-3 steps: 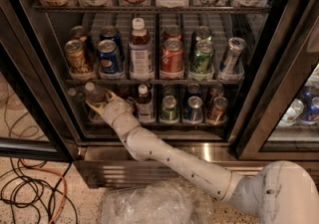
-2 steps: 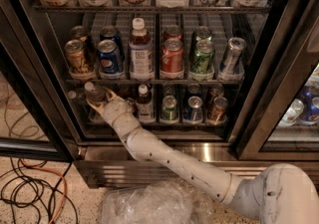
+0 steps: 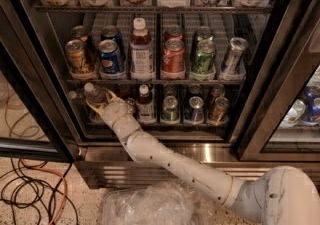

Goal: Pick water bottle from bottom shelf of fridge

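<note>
The fridge (image 3: 47, 94) stands open in the camera view, its black frame around wire racks of drinks. On the left end of the bottom shelf (image 3: 165, 125), the water bottle (image 3: 94, 96) is a small clear bottle with a clear cap, leaning slightly. My gripper (image 3: 102, 104) has reached in from the lower right on its white arm and is shut on the bottle's body, with yellowish fingers (image 3: 111, 100) on either side. The bottle's lower part is hidden behind the gripper.
On the same shelf to the right stand a dark-drink bottle (image 3: 145, 104) and cans (image 3: 170, 109). The rack above (image 3: 150, 81) sits close over the bottle's cap. The steel base (image 3: 200, 154) lies under the arm. Cables (image 3: 30, 194) and a plastic bag (image 3: 145, 204) lie on the floor.
</note>
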Robot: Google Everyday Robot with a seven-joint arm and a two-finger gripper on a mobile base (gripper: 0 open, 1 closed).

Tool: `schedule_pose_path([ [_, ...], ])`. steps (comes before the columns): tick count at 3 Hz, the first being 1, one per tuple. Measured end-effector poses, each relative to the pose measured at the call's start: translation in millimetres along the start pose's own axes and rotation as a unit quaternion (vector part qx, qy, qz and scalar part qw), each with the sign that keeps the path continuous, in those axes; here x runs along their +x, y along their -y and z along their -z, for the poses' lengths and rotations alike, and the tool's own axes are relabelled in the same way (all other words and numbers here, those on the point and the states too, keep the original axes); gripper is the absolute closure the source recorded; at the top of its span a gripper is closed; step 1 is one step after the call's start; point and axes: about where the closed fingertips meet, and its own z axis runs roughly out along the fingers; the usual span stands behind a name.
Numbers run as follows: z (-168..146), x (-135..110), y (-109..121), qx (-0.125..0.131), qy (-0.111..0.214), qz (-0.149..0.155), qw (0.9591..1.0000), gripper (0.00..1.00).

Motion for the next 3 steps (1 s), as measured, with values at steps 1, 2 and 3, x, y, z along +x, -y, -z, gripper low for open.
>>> schedule_pose_path([
  [1,14.1,-14.5,4.5,-0.005,-0.007,-0.041,0.9991,1.00],
  [2,43.7,-47.3,16.3,-0.021,-0.023,-0.124,0.9918,1.00],
  [3,61.8,-63.2,26.4,-0.032,-0.046,-0.210,0.9760,1.00],
])
